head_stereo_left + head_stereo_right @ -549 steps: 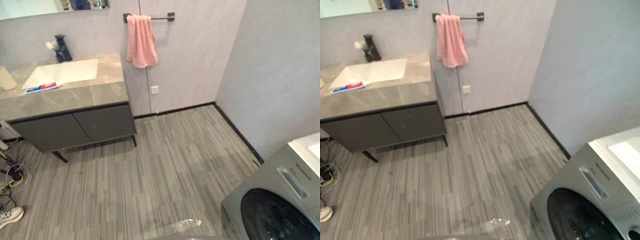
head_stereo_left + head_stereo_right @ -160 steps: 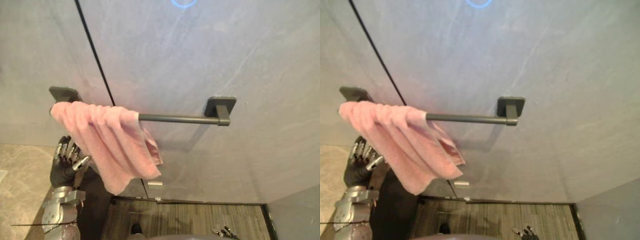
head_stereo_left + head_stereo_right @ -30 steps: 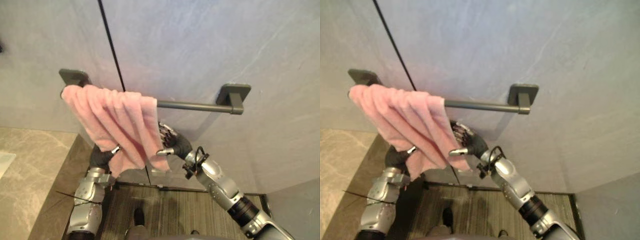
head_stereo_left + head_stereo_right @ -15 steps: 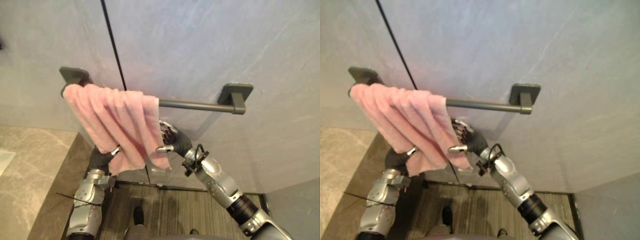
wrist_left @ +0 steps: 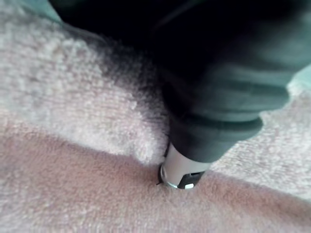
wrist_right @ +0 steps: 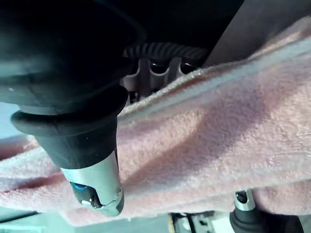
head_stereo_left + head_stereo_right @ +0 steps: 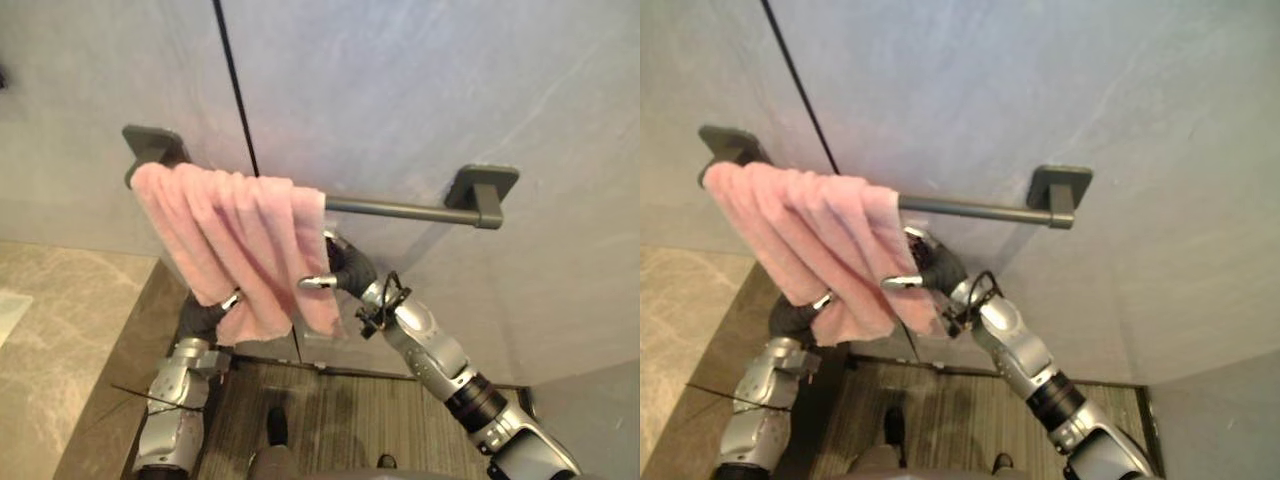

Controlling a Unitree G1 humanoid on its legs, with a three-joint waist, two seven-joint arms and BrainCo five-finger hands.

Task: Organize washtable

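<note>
Right hand (image 7: pixel 345 270) rose, closing on pink towel (image 7: pixel 225 235)

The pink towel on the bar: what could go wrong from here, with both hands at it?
The towel hangs bunched at one end of the bar; a downward pull by the right hand, which is closing on its edge, might drag it off.
The left hand sits among the lower folds; if the two hands pull unevenly, the towel may bunch further instead of spreading.
</note>
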